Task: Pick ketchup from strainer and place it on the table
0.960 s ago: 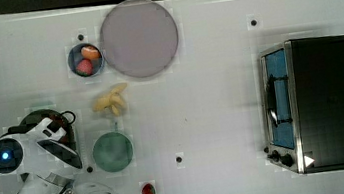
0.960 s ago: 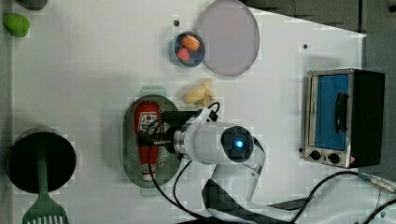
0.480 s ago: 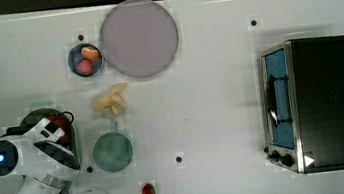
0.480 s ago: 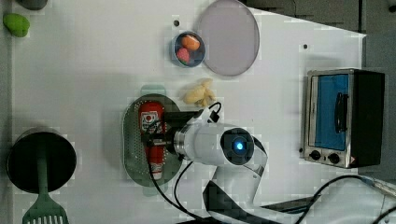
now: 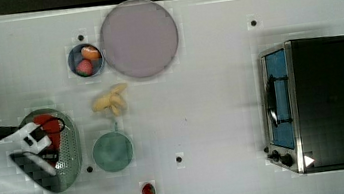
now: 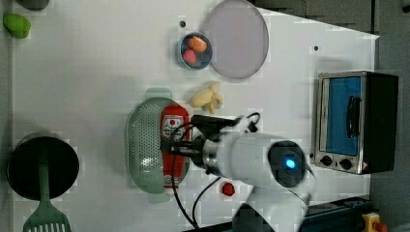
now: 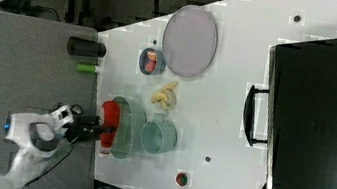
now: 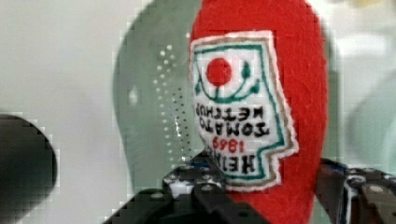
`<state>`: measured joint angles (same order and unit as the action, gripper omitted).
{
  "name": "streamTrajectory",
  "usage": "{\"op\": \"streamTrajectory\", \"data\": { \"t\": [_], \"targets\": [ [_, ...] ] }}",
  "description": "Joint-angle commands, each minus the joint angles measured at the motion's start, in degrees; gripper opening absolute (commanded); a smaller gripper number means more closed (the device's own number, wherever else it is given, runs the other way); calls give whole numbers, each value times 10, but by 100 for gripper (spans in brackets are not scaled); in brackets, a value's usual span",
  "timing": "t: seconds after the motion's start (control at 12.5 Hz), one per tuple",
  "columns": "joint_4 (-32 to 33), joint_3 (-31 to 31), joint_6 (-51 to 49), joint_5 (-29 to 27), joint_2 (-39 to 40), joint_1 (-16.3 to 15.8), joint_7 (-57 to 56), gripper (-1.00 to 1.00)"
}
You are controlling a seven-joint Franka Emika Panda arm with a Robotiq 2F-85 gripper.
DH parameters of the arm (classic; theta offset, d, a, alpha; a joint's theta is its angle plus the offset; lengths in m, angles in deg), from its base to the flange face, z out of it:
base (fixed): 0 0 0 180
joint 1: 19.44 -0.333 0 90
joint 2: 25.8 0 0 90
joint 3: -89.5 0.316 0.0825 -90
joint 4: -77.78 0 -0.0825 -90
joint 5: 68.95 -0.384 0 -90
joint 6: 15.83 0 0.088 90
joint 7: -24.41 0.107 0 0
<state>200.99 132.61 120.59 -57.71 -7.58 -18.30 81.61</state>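
Note:
The ketchup (image 6: 174, 145) is a red bottle with a white label, seen over the pale green strainer's (image 6: 145, 150) side nearer the left view's right. My gripper (image 6: 183, 145) is shut on it across its middle. In the wrist view the ketchup (image 8: 299, 70) sits between both black fingers (image 8: 196, 186), with the perforated strainer (image 8: 154, 102) behind it. In the right view the ketchup (image 7: 110, 116) appears raised off the strainer (image 7: 127, 126). In the top view the arm covers much of the ketchup (image 5: 49, 127) and the strainer (image 5: 68, 151) on the white table (image 5: 213, 121).
A teal cup (image 5: 112, 151) stands beside the strainer, with bananas (image 5: 111, 101) and a small bowl of fruit (image 5: 85, 60) beyond. A purple plate (image 5: 138, 38), a strawberry (image 5: 147, 190) and a toaster oven (image 5: 317, 103) are on the table. A black pot (image 6: 41, 166) and a green spatula (image 6: 46, 220) lie at the left view's left.
My fingers have closed on the ketchup. The bottle has shifted with the gripper toward the left view's right, off the strainer's middle.

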Motion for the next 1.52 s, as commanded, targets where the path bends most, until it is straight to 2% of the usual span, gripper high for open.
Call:
{"op": "streamTrajectory", "data": {
  "t": [0.08,0.32,0.72,1.28,1.52],
  "targets": [
    [-32,6,-56,-62,-58,28,-77,13],
    [-59,4,-124,-115,-96,60,-163,13],
    [-88,-34,-202,-119,-155,125,-277,13],
    [-89,-181,-207,-119,-190,174,-509,13],
    [-79,-245,-207,-119,-189,180,-535,13]
  ]
}}
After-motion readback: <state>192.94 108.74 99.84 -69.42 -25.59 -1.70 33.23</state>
